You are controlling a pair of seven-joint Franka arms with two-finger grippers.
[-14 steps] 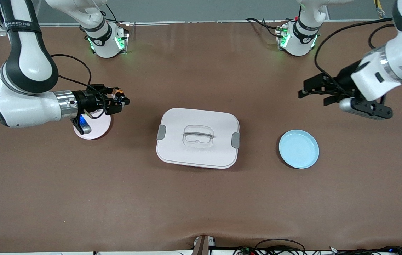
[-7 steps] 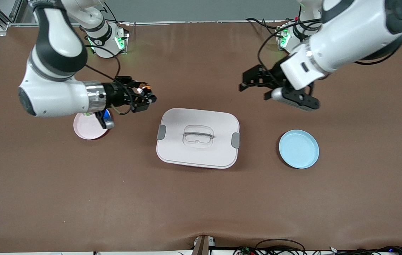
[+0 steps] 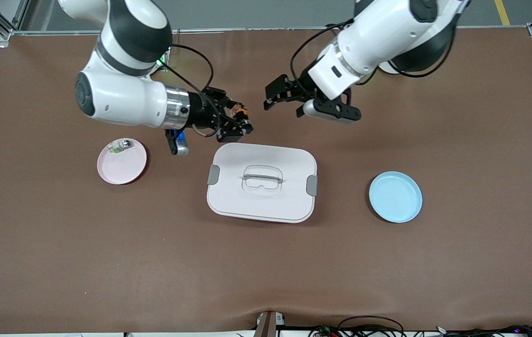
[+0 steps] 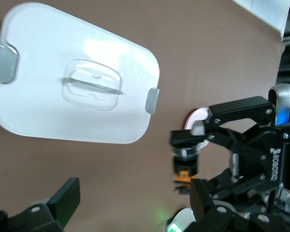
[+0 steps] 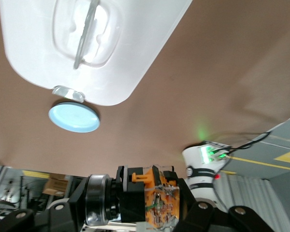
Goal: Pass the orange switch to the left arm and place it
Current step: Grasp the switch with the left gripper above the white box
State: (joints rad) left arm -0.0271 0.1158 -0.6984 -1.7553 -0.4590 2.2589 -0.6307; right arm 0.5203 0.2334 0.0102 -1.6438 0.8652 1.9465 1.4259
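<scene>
- Your right gripper (image 3: 242, 122) is up in the air just past the box's edge on the robots' side, over bare worktop (image 3: 60, 243), with its fingers clenched on the orange switch (image 3: 238, 111).
- In the right wrist view that switch (image 5: 157, 195) shows as a black barrel with an orange, circuit-marked end clamped between the fingers.
- Your left gripper (image 3: 271, 97) hangs over the worktop a little toward the left arm's end from the switch, fingers spread wide and holding nothing.
- The two grippers face each other, near but apart; the left wrist view catches the right gripper (image 4: 195, 159) with the orange part (image 4: 183, 177) poking out of it.
- The box (image 3: 262, 181) sits mid-worktop, white lid on, grey clips at both ends, clear recessed handle (image 3: 262, 179) on top. It lies nearer the front camera than both grippers, and neither one is over it.
- A pink plate (image 3: 128, 168) rests toward the right arm's end, carrying a small clear part with a green end (image 3: 119, 147) near its rim.
- A blue plate (image 3: 395, 196) sits toward the left arm's end, beside the box and well apart from it.
- Nothing stands between the two grippers.
</scene>
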